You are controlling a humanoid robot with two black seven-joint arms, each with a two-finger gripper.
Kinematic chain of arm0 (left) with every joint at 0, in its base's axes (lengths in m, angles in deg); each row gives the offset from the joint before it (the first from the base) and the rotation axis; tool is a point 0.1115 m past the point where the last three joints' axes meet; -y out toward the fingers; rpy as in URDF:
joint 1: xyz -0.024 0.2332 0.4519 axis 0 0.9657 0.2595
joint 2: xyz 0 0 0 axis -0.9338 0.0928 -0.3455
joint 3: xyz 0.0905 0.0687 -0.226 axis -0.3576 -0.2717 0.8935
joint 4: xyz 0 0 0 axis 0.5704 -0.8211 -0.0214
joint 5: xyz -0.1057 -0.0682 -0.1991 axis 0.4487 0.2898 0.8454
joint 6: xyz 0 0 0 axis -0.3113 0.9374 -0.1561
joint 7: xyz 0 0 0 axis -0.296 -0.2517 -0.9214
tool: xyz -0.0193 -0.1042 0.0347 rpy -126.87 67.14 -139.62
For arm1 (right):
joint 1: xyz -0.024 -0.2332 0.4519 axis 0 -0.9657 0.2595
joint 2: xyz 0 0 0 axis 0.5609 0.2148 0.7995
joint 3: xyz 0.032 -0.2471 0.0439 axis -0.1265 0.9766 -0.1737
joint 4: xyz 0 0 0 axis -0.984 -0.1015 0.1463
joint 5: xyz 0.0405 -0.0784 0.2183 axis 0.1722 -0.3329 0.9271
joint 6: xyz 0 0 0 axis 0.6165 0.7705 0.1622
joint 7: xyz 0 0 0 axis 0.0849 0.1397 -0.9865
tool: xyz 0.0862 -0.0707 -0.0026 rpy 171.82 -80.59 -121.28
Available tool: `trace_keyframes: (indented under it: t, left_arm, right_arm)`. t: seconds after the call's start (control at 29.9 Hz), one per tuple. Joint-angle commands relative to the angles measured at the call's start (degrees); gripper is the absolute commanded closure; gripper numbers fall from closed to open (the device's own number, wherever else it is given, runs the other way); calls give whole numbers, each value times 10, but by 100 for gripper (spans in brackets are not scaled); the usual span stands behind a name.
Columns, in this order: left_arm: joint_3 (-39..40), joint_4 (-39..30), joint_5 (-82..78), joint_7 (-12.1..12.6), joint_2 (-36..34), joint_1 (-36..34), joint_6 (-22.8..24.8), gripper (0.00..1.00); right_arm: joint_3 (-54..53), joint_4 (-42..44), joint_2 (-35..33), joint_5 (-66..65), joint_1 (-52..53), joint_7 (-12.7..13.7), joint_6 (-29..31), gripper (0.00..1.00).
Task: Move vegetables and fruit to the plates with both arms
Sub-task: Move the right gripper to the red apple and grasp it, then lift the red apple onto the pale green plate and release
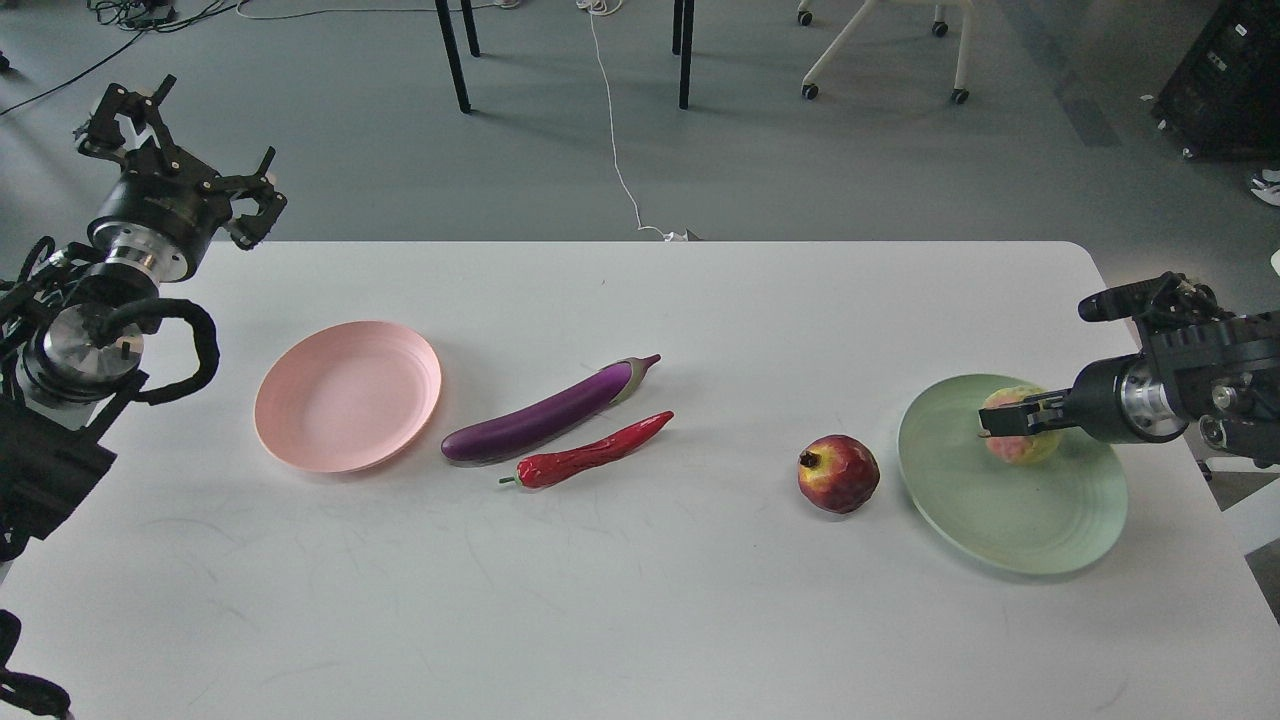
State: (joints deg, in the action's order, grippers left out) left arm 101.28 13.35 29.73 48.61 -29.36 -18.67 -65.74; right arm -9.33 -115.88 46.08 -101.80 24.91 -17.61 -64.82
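My right gripper (1010, 420) is opening to let go of the bumpy yellow-green and pink fruit (1015, 442) at the mint green plate (1000, 510); I cannot tell whether the fruit touches the plate. The dark-red pomegranate (838, 473) sits on the table just left of that plate. The purple eggplant (545, 414) and the red chili pepper (590, 456) lie side by side at the table's middle. The pink plate (347, 396) is empty to their left. My left gripper (180, 150) is open and empty, raised above the table's far left corner.
The white table (620, 600) carries everything. Beyond its far edge are black table legs (452, 55), a white cable (615, 130) on the grey floor and a wheeled chair base (880, 50). A black case (1225, 80) stands at the far right.
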Motion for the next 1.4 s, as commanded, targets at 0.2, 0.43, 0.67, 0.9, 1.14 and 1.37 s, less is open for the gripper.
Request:
trace_keyframes:
  t: [0.2, 0.43, 0.67, 0.9, 1.14, 1.37]
  left_arm:
    - [1, 0, 0, -1, -1, 0, 0, 2]
    - [0, 0, 0, -1, -8, 1, -1, 2]
    - [1, 0, 0, -1, -21, 11, 1, 2]
    - [2, 0, 0, -2, -21, 17, 1, 2]
    - [3, 0, 0, -2, -32, 17, 1, 2]
    - [2, 0, 0, -2, -40, 18, 2, 2]
  right_arm:
    - [-8, -46, 53, -6, 95, 0, 11, 2]
    - [-8, -83, 144, 89, 93, -2, 7, 3]
    - [3, -114, 180, 114, 91, -2, 8, 3]
    - [42, -129, 183, 105, 90, -2, 10, 3]
    - [45, -140, 194, 107, 88, -2, 10, 9]
    - [52, -139, 205, 105, 95, -2, 11, 43]
